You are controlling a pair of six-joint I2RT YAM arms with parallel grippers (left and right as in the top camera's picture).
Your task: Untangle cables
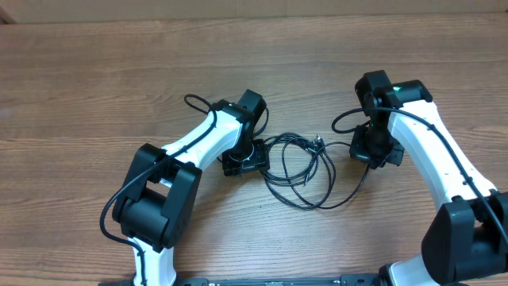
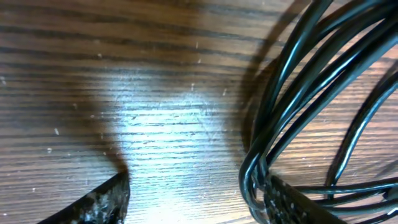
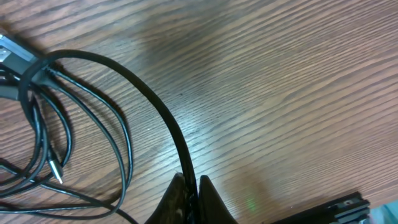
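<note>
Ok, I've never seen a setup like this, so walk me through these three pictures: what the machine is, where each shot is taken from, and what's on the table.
It is a robot with two white and black arms, the left arm and the right arm, each ending in a two-finger gripper. The wide picture looks down from above the wooden table, where thin black cables lie in a loose tangle between the arms. The other two pictures come from cameras on the wrists. The left gripper is open, with the bundle against one finger. The right gripper is pinched shut on a single strand.
</note>
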